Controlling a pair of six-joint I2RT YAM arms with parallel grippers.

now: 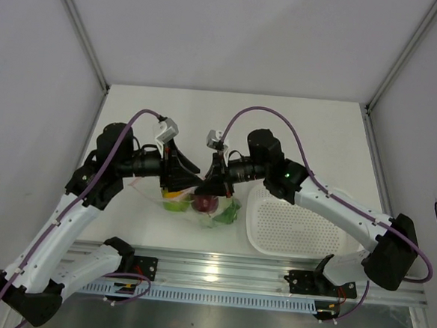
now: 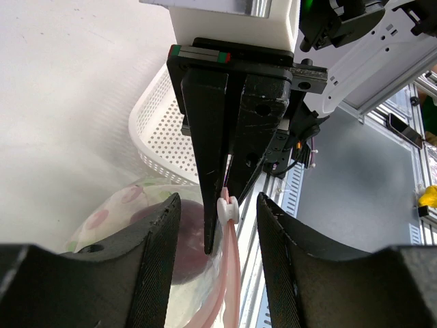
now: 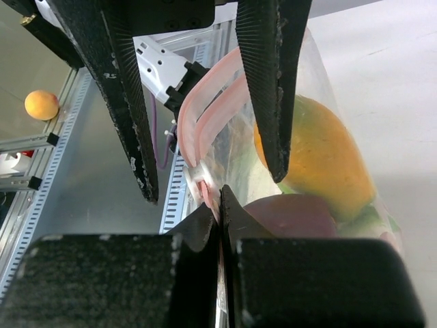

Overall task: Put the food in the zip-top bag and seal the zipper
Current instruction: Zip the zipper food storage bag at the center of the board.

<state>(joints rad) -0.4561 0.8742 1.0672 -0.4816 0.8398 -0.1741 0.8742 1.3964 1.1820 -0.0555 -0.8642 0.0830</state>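
Low in the right wrist view, the right fingers press together on the pink zipper beside its white slider. Just beyond, the left fingers stand spread, one either side of that strip. Past them the zip-top bag fills the centre-right, holding a dark red apple and a yellow-orange fruit, on the white desk.

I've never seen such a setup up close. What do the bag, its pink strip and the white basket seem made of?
The zip-top bag looks like thin, glossy clear plastic film: the yellow-orange fruit shows through it. Its zipper seems a softer pink plastic, since it bends in curves. The white basket looks like rigid matte plastic, pierced all over with small holes.
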